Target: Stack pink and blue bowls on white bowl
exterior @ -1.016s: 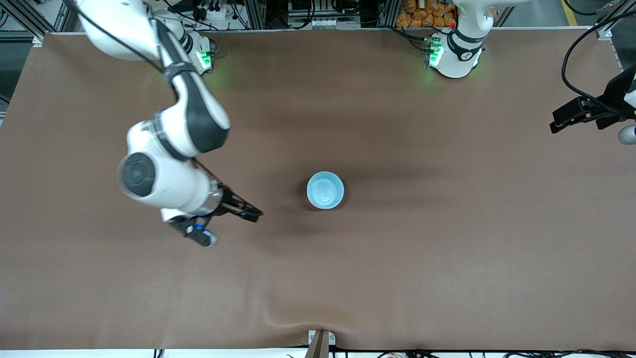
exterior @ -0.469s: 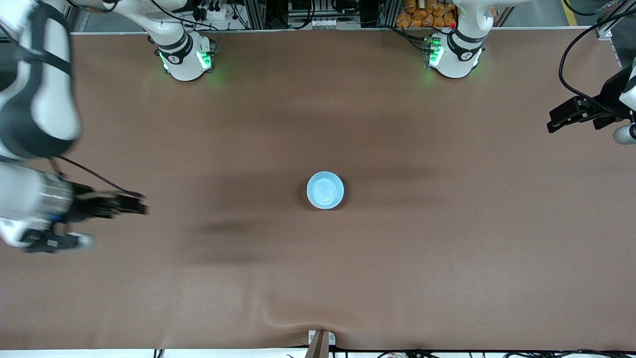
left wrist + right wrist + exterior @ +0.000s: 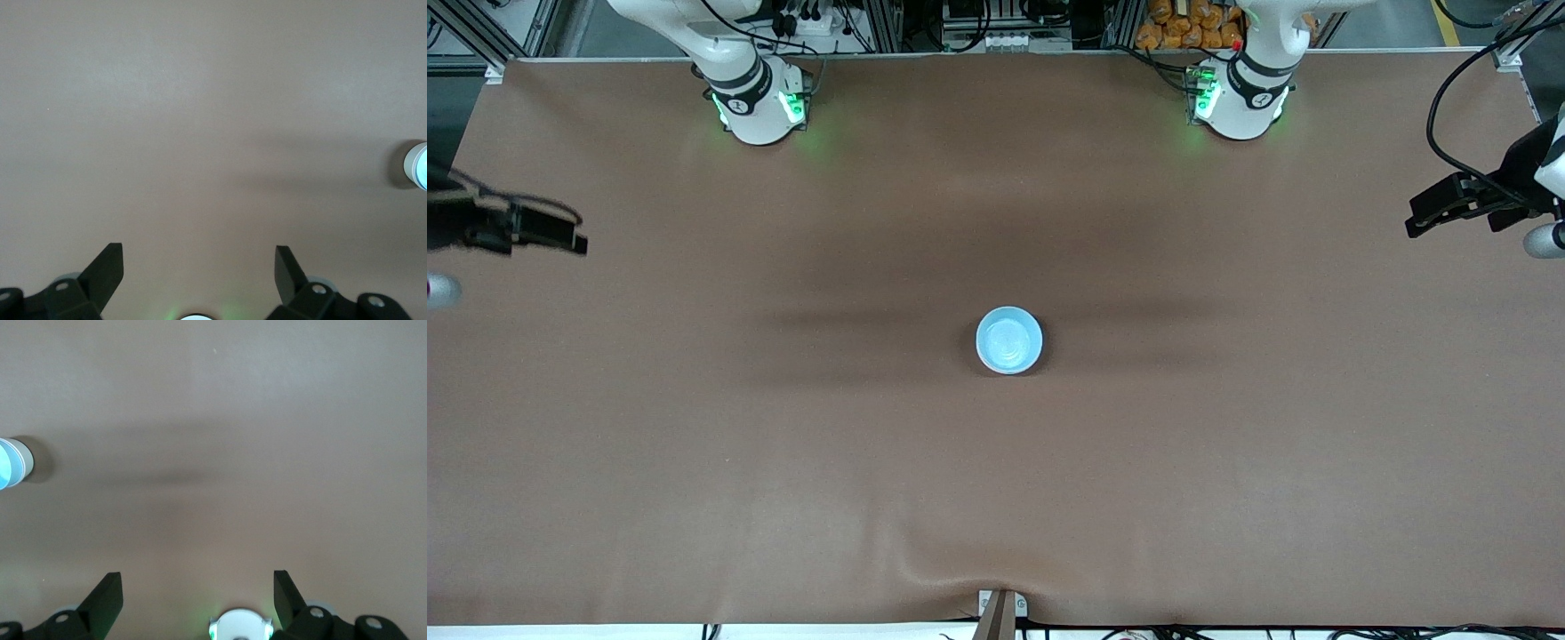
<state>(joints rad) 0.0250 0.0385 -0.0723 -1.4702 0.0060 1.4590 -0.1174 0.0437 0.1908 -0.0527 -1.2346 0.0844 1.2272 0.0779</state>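
blue bowl (image 3: 1009, 340): glossy, plastic-looking | table (image 3: 1227, 462): matt brown cloth-like cover, slightly wrinkled
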